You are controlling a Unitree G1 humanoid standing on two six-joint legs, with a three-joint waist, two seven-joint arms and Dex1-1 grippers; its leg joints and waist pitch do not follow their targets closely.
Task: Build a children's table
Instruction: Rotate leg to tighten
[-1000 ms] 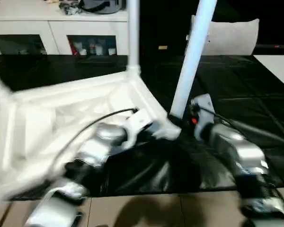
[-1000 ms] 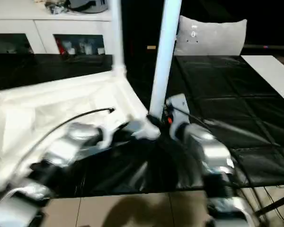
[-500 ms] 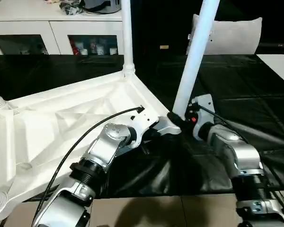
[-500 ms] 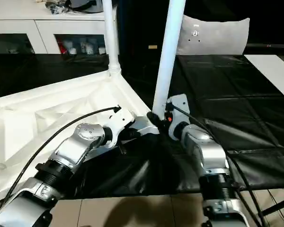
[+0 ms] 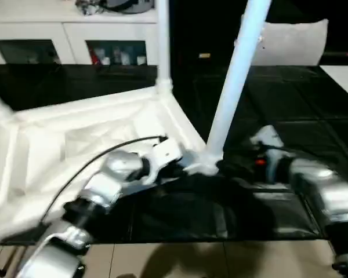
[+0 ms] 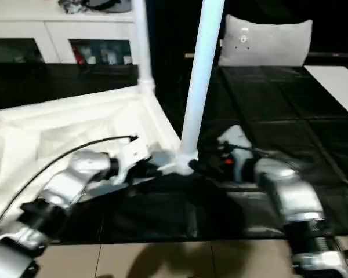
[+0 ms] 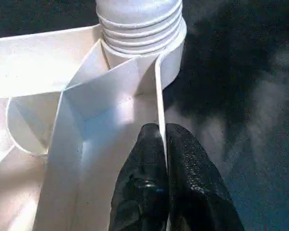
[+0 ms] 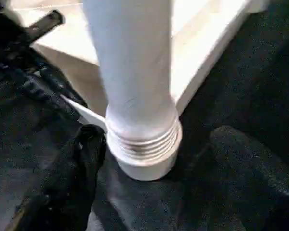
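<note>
Silver ribbed forearms (image 5: pixel 107 185); black cable (image 5: pixel 87 165) along left arm; black textured tool fingers (image 7: pixel 183 178); red light (image 5: pixel 259 163) at right wrist.

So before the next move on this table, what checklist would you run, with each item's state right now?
1. Left end effector pinching the top's rim: ok, fingers shut on the thin wall.
2. Right end effector off the near leg: ok, fingers spread either side.
3. Near leg fully screwed in: not ok, threads still show above the socket.
4. Far leg upright in its socket: ok.
5. Remaining two legs fitted: cannot tell.
</note>
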